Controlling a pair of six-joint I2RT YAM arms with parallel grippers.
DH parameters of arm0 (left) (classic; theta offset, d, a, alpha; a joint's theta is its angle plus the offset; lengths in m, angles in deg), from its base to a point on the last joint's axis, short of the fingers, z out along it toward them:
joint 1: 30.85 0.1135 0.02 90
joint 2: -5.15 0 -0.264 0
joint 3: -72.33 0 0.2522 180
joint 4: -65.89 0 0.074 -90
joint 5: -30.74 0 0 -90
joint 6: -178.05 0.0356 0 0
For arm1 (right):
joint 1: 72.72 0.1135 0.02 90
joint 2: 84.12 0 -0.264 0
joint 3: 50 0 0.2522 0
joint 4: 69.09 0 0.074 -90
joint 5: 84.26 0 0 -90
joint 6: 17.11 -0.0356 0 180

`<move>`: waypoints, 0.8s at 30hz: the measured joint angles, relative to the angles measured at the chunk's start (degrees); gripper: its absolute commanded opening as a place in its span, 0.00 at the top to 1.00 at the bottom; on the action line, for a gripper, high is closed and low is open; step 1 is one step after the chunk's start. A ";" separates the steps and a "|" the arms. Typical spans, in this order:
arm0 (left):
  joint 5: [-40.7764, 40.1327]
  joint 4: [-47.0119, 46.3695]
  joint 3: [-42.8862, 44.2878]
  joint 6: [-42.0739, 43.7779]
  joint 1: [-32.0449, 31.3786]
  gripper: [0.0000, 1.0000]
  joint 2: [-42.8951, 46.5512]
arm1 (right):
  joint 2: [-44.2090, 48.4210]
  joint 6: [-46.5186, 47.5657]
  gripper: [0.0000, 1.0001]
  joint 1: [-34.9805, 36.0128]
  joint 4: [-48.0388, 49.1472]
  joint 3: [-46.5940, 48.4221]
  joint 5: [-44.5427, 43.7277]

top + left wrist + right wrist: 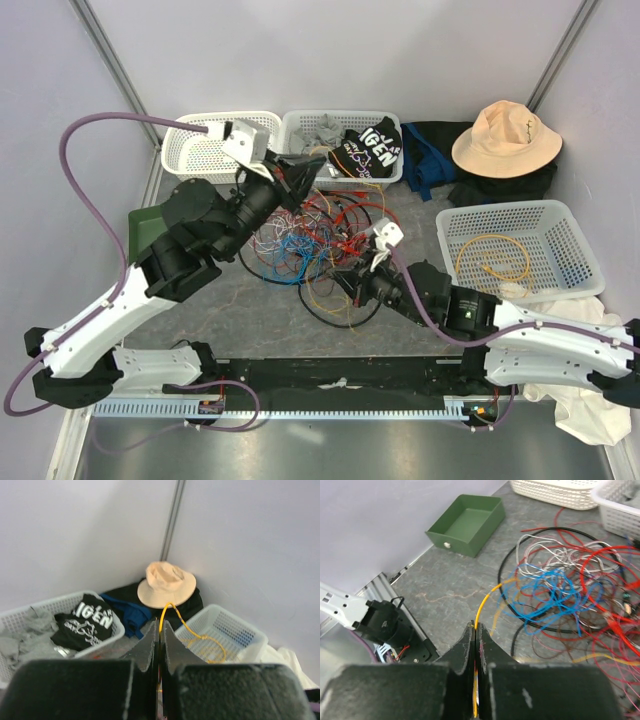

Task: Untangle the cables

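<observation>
The cables [318, 243] lie in a loose tangle of red, blue, white, black and orange wires mid-table; the tangle also shows in the right wrist view [560, 580]. My left gripper [303, 180] is raised over the tangle's far side, near the back baskets. In the left wrist view it [160, 625] is shut on a thin yellow cable [167, 611] that arcs out to the right. My right gripper [345, 285] sits at the tangle's near edge. In the right wrist view it [475, 627] is shut on a yellow cable [482, 605] that leads into the tangle.
Two white baskets [215, 150] [300, 125] stand at the back, one with clothes. A third basket [575, 250] at the right holds a coiled yellow cable [495, 262]. A beige hat [505, 135] lies on dark clothes. A green box [467, 522] is at the left, a white cloth [575, 405] at the front right.
</observation>
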State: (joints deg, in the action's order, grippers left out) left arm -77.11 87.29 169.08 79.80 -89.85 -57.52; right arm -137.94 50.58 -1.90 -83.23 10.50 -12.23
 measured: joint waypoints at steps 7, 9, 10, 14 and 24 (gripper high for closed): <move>-3.58 -0.22 9.03 6.25 0.00 0.98 -0.98 | 7.76 -2.03 1.00 0.00 -3.89 -4.66 -6.43; -4.79 -0.52 10.47 7.85 0.00 0.98 -1.09 | 9.11 -2.34 1.00 0.00 -5.46 -5.22 -7.87; -5.29 -0.52 10.97 8.61 0.00 0.98 -1.11 | 9.53 -2.40 1.00 0.00 -6.14 -5.25 -8.46; -8.26 -0.44 12.39 11.69 0.00 0.98 -1.92 | 10.36 -2.45 1.00 0.00 -9.16 -5.22 -12.26; -14.82 -0.94 12.55 15.93 -0.02 0.98 -1.27 | 10.49 -0.07 1.00 0.00 -18.58 1.86 -25.29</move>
State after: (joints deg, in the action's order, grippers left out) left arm -91.93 86.35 181.62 95.74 -89.87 -58.79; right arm -127.45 50.52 -1.90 -101.81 12.36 -37.52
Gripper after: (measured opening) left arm 0.029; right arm 0.009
